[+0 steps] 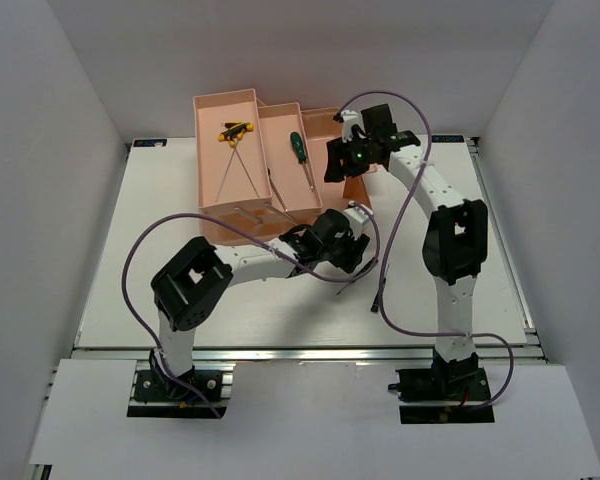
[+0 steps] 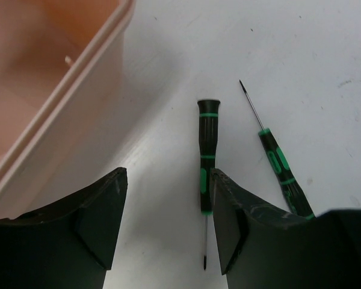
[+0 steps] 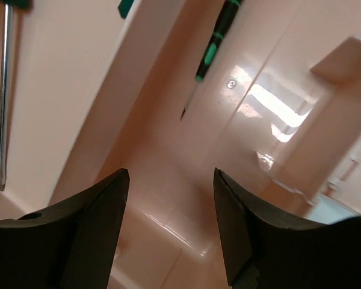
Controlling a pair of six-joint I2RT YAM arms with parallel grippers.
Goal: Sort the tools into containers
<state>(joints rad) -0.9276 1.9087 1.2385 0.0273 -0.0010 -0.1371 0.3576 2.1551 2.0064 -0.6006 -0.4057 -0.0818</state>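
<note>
Two small green-and-black screwdrivers lie on the white table. One [image 2: 206,156] lies between my left gripper's [image 2: 168,180] open fingers, close to the right finger. The other [image 2: 281,170] lies just outside that finger. In the top view the left gripper [image 1: 350,262] is low over the table, in front of the pink toolbox [image 1: 242,200]. My right gripper [image 3: 171,177] is open and empty over the toolbox's right compartment [image 1: 338,160], where a small screwdriver [image 3: 216,37] lies. The larger green screwdriver [image 1: 296,147] lies in the middle tray, the yellow-handled rods [image 1: 235,130] in the left tray.
The toolbox wall [image 2: 78,78] stands just left of my left gripper. Another small screwdriver [image 1: 378,296] lies on the table right of the left gripper, near the right arm's purple cable. The larger screwdriver's shaft [image 3: 4,90] shows at the left of the right wrist view.
</note>
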